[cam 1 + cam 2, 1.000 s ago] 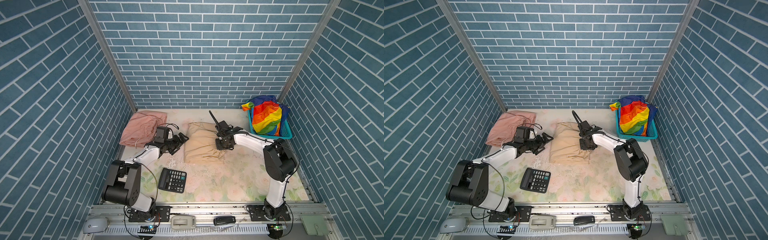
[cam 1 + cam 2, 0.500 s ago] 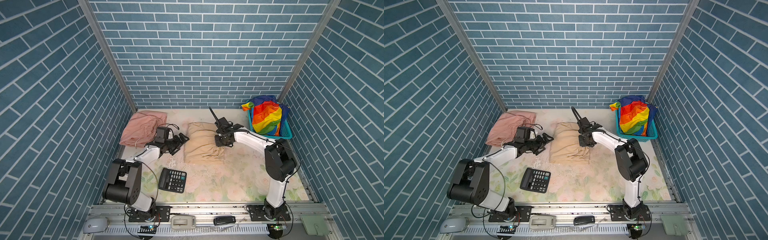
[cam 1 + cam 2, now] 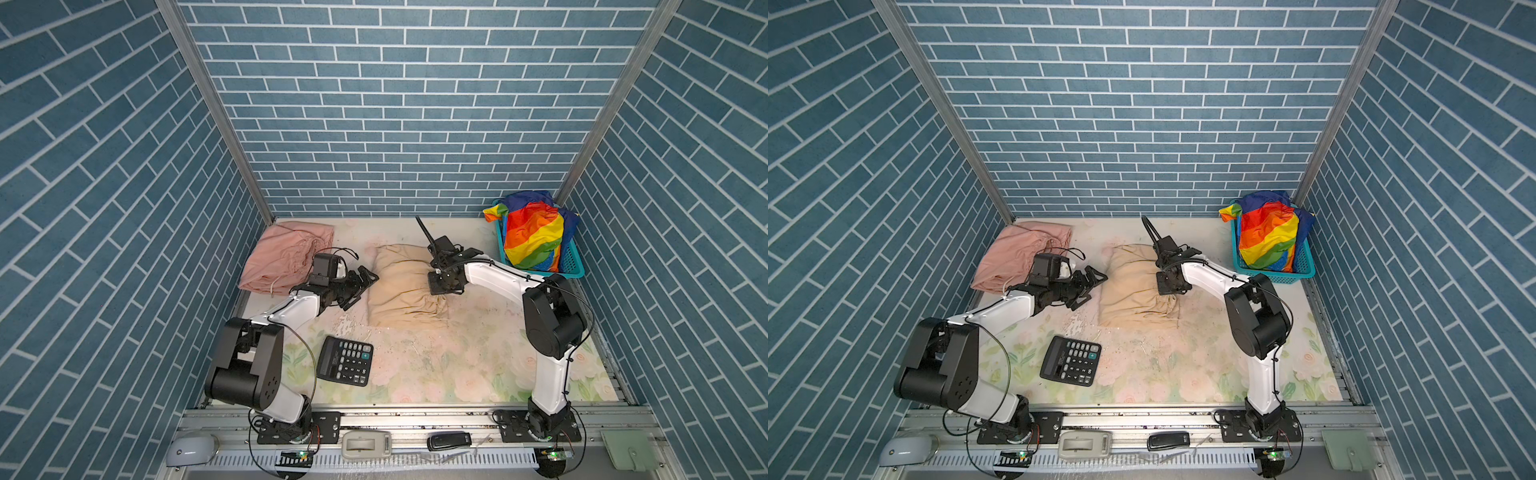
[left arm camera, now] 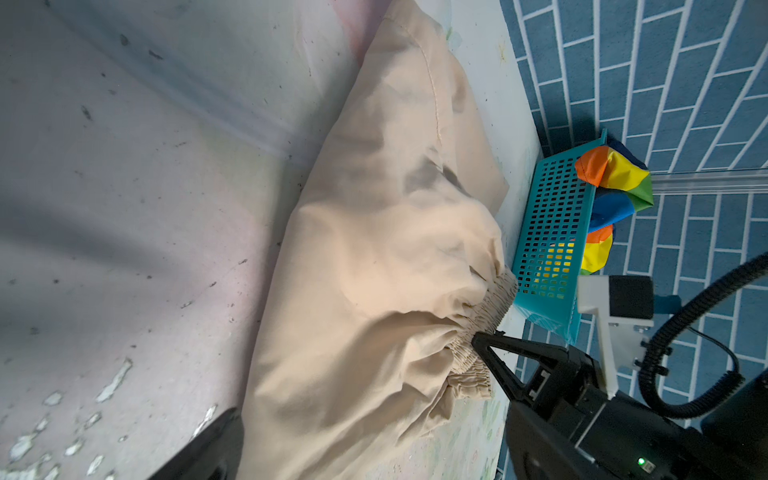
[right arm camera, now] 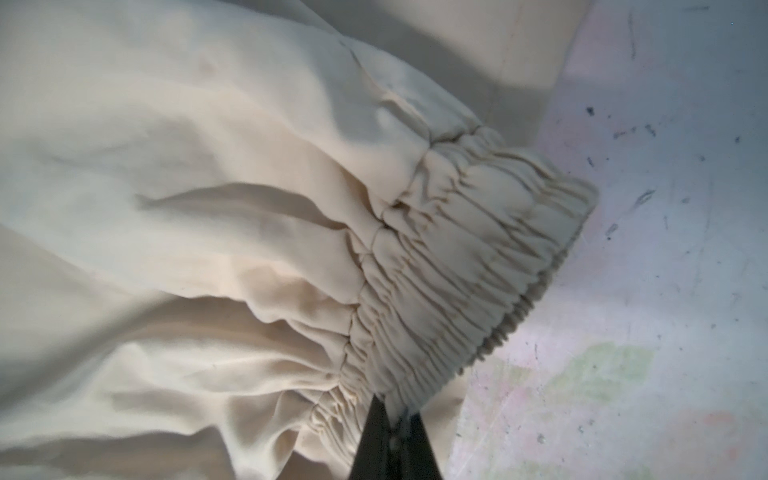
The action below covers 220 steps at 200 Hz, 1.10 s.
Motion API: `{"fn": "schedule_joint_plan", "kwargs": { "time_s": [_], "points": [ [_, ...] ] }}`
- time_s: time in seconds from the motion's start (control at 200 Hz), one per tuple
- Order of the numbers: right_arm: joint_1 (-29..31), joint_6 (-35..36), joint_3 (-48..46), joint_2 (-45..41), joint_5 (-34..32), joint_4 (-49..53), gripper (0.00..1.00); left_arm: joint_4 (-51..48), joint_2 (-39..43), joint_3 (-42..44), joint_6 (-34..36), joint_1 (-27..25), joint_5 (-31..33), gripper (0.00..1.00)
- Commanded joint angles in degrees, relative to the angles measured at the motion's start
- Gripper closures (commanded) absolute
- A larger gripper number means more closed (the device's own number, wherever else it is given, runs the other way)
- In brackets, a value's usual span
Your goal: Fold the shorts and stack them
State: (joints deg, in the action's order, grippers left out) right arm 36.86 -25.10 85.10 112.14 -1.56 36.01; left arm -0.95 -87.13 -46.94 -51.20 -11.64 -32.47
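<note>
The beige shorts [image 3: 399, 286] [image 3: 1129, 291] lie bunched in the middle of the table. My right gripper [image 3: 440, 286] [image 3: 1169, 286] presses down on their right edge. In the right wrist view the right gripper [image 5: 395, 411] is shut on the gathered elastic waistband [image 5: 478, 257]. My left gripper [image 3: 362, 291] [image 3: 1091, 291] stands open just left of the beige shorts, holding nothing. The salmon-pink shorts [image 3: 286, 257] [image 3: 1017, 253] lie at the back left. The rainbow-striped shorts [image 3: 532, 237] [image 3: 1266, 237] are heaped in the teal basket [image 3: 571, 266] [image 3: 1304, 266].
A black calculator [image 3: 345, 360] [image 3: 1070, 360] lies in front of the beige shorts, beside the left arm. The teal basket [image 4: 548, 232] stands in the back right corner against the brick walls that close in three sides.
The right gripper's jaws have closed on the beige shorts' waistband, and it sits slightly farther back. The left arm has stayed put, open.
</note>
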Motion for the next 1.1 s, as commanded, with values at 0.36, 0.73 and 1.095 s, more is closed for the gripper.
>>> {"fn": "schedule_joint_plan", "kwargs": {
  "time_s": [0.36,0.73,1.095],
  "points": [
    [1.57,-1.50,1.91,-1.78,9.47,-4.10,1.00,-0.47,-1.22,-0.87,0.44,0.08,0.04,0.00],
    [-4.17,-0.76,-8.72,-0.49,13.00,-9.77,0.86,-0.72,-3.41,-2.75,0.18,-1.66,-0.31,0.00],
    [-9.53,1.85,-12.15,-13.99,11.04,-5.67,0.03,-21.11,-14.80,-20.27,15.92,-2.78,2.56,0.01]
  ]
}}
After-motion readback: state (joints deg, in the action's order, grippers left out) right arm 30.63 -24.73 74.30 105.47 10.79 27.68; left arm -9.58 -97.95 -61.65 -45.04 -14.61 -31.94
